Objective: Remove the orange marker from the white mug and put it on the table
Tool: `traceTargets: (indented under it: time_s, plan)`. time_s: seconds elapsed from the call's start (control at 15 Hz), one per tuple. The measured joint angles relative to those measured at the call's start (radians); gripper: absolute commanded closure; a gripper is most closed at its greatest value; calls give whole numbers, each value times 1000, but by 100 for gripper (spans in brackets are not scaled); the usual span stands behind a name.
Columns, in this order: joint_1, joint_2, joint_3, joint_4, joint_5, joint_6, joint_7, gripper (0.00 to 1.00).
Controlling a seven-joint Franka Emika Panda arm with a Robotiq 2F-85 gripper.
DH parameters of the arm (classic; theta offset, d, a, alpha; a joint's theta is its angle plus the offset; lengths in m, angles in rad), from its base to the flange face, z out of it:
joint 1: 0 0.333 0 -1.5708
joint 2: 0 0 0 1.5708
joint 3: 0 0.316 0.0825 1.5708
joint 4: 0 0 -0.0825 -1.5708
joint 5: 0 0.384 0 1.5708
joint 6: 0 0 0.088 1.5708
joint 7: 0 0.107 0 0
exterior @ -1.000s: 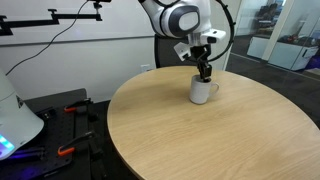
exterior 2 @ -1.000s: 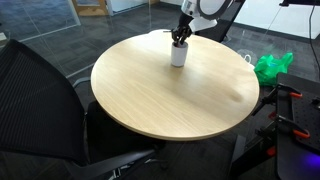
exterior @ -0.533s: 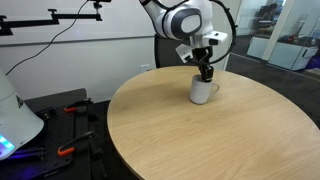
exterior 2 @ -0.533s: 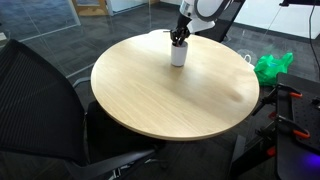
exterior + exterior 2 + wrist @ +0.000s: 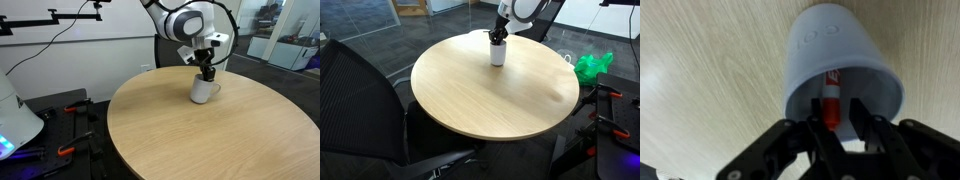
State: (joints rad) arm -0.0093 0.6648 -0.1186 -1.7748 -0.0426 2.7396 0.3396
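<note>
A white mug (image 5: 203, 91) stands slightly tilted at the far side of the round wooden table (image 5: 210, 135); it also shows in the other exterior view (image 5: 498, 53). In the wrist view I look down into the mug (image 5: 805, 50), where the orange marker (image 5: 830, 95) stands upright. My gripper (image 5: 837, 118) hangs straight above the mug's mouth (image 5: 205, 72) (image 5: 498, 40). Its two black fingers are drawn close on either side of the marker's top end and are closing on it. The marker's lower part is hidden inside the mug.
A black chair (image 5: 365, 105) stands at the table's near side. A green bag (image 5: 592, 66) lies on the floor beside the table. A white device (image 5: 15, 120) and orange-handled tools (image 5: 68, 150) are off the table's edge.
My gripper has come down very slightly above the mug. The mug has tipped slightly.
</note>
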Motion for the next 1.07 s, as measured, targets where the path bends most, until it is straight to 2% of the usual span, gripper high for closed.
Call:
traceTargets:
  time_s: [0.07, 0.27, 0.6, 1.07]
  plan:
    - [0, 4, 0, 4, 0, 0, 0, 100]
    - [2, 8, 0, 12, 0, 0, -1, 95]
    - [11, 9, -2, 12, -1, 0, -1, 95]
    - [59, 2, -34, 4, -10, 0, -1, 95]
